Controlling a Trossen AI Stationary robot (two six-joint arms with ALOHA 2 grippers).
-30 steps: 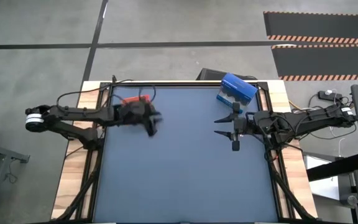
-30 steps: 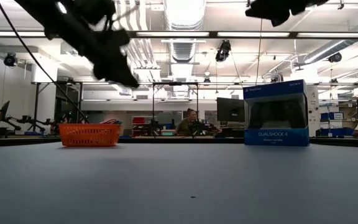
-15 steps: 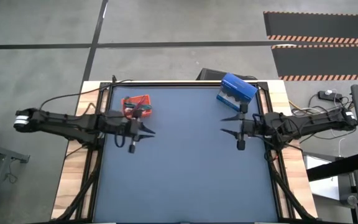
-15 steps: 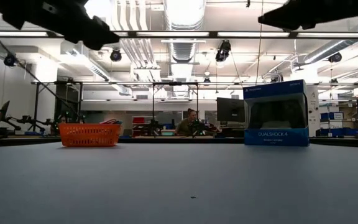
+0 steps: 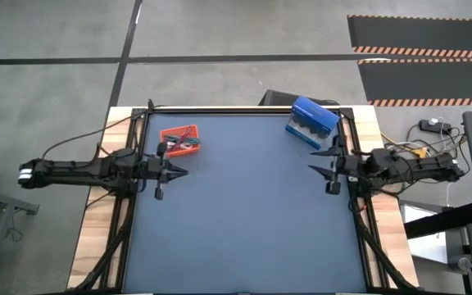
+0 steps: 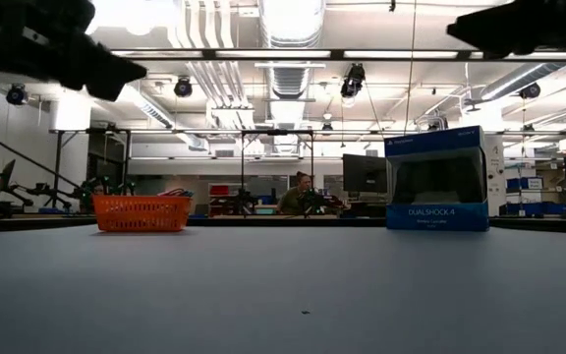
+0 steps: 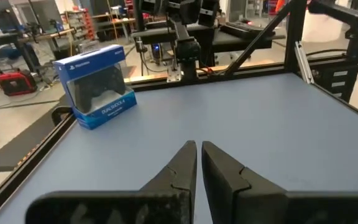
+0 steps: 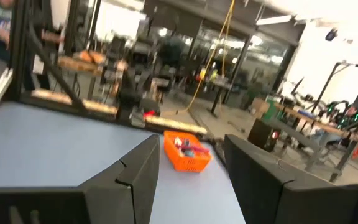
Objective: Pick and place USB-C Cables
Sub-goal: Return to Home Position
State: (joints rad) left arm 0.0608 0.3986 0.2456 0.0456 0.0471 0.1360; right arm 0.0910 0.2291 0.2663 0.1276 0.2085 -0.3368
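Note:
The USB-C cables (image 5: 186, 143) lie bundled in the orange tray (image 5: 169, 133), which stands on the blue mat at the far left; red and teal ones show. In the right wrist view the tray (image 8: 194, 160) shows coloured cables (image 8: 188, 147) inside. My left gripper (image 5: 183, 171) hovers shut above the mat, just on the near side of the tray, with nothing in it; its fingers (image 7: 199, 157) meet at the tips. My right gripper (image 5: 321, 161) hovers open near the table's right edge, its fingers (image 8: 135, 171) wide apart and bare.
A blue game-controller box (image 5: 311, 120) stands at the far right corner, close to my right gripper; the low view shows it upright (image 6: 437, 179) and the tray (image 6: 142, 212) to its left. The mat's middle and near part (image 5: 244, 221) is bare. A person sits in the room behind.
My left gripper has drawn back from beside the tray toward the table's left edge and a little nearer, and has shut on nothing. My right gripper has drawn back toward the right edge, staying open. The tray and box have not moved.

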